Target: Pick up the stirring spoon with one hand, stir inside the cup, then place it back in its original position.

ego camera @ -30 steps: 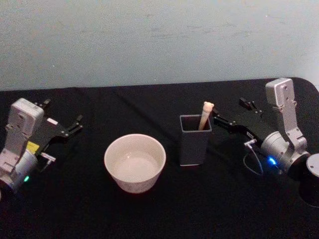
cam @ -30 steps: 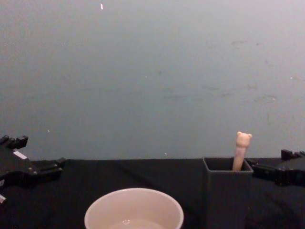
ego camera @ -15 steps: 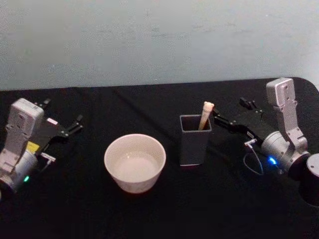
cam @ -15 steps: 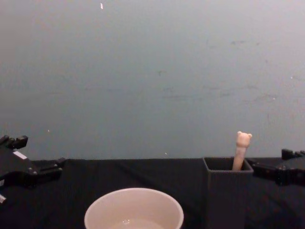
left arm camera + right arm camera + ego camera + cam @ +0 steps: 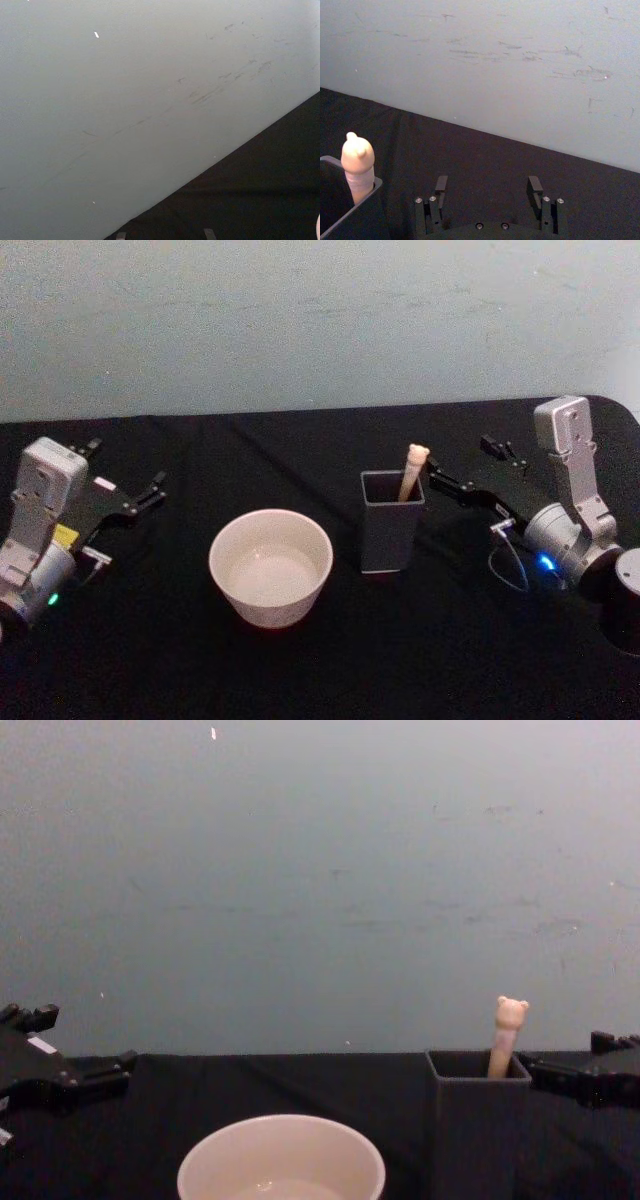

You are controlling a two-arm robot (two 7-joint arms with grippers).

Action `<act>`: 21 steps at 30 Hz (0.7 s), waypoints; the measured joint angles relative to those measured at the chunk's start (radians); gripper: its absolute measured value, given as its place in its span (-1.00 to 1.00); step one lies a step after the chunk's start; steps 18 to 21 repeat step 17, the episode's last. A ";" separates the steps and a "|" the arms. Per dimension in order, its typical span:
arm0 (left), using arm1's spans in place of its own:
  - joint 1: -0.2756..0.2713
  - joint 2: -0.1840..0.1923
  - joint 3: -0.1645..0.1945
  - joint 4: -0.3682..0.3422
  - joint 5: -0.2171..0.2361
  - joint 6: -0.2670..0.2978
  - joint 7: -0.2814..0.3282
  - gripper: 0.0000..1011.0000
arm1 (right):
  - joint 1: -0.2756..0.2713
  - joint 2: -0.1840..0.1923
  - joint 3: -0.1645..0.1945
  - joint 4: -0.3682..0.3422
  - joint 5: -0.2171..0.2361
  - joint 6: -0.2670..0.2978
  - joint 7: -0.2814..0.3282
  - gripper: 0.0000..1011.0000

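The stirring spoon (image 5: 411,471) is stood upright in the dark square holder (image 5: 391,521) on the black worktop (image 5: 300,660), its bear head above the rim. The cream cup (image 5: 270,566) is set just left of the holder. The right pincer (image 5: 468,468) is held open just beside the spoon; the left pincer (image 5: 128,487), also open, is parked far left.

The head view looks down from above and behind the right gripper (image 5: 466,466); the chest view looks level from behind it. Both share the holder (image 5: 390,522) beside its fingertips and the cup (image 5: 270,565) beyond. The right wrist view sits close behind the fingers (image 5: 440,184), facing the wall (image 5: 520,65)
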 joint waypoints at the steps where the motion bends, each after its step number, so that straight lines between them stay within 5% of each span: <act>1: 0.000 0.000 0.000 0.000 0.000 0.000 0.000 0.98 | 0.000 0.000 0.000 0.000 0.000 0.000 0.000 0.98; 21: 0.000 0.000 0.000 0.000 0.000 0.000 0.000 0.98 | 0.000 0.000 0.000 0.000 0.000 0.000 0.000 0.98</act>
